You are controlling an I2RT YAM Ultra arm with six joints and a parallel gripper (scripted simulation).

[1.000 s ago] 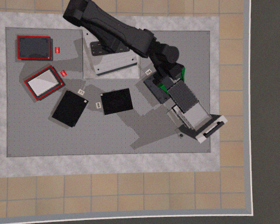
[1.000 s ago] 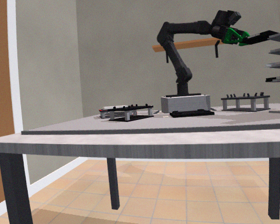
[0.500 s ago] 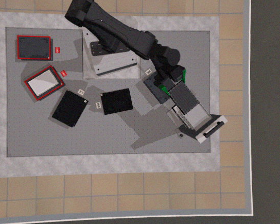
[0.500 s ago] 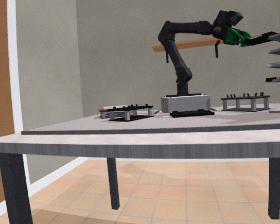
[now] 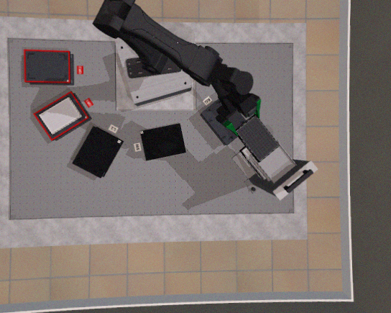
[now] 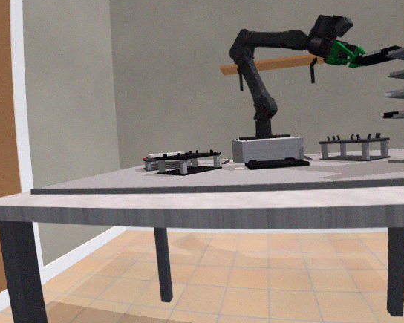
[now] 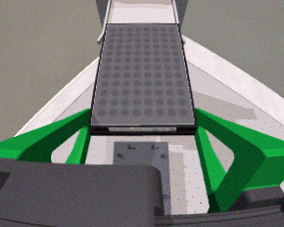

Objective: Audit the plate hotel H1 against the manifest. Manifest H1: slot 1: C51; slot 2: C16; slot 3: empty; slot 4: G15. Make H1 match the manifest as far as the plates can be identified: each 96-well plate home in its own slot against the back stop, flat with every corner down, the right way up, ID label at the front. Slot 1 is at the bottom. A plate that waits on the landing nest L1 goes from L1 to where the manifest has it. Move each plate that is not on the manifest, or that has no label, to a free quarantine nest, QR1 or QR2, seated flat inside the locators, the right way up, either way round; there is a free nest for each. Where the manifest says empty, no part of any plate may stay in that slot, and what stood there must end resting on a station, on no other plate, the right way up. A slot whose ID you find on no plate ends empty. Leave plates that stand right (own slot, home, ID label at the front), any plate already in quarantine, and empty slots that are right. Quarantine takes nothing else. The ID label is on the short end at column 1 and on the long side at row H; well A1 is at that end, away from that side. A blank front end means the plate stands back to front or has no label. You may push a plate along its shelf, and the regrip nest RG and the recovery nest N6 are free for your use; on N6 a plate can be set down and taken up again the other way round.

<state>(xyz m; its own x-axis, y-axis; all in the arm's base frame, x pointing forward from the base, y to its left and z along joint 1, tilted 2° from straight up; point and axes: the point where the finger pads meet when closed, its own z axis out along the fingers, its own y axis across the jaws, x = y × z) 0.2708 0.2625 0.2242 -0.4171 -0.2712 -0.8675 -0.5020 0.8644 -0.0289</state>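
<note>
My gripper [image 5: 247, 124] [image 6: 373, 57] [image 7: 142, 114] is shut on the near end of a dark grey 96-well plate [image 5: 257, 138] [image 7: 142, 72], one green finger on each long side. The plate is level and the right way up. Its far end reaches into the top of the plate hotel H1 [image 5: 297, 180] [image 6: 402, 73], over a pale shelf [image 7: 141, 12]. The plate's near end shows a thin light strip that I cannot read. Lower shelves show at the right edge of the side view; what they hold is hidden.
The regrip nest [image 5: 214, 122] [image 6: 354, 145] lies under my wrist. Two red-framed quarantine nests are at the left: one [image 5: 47, 50] dark inside, one [image 5: 52, 103] holding a pale plate. Two black nests [image 5: 96, 152] [image 5: 163, 142] lie mid-table. The arm base [image 5: 159, 87] is behind.
</note>
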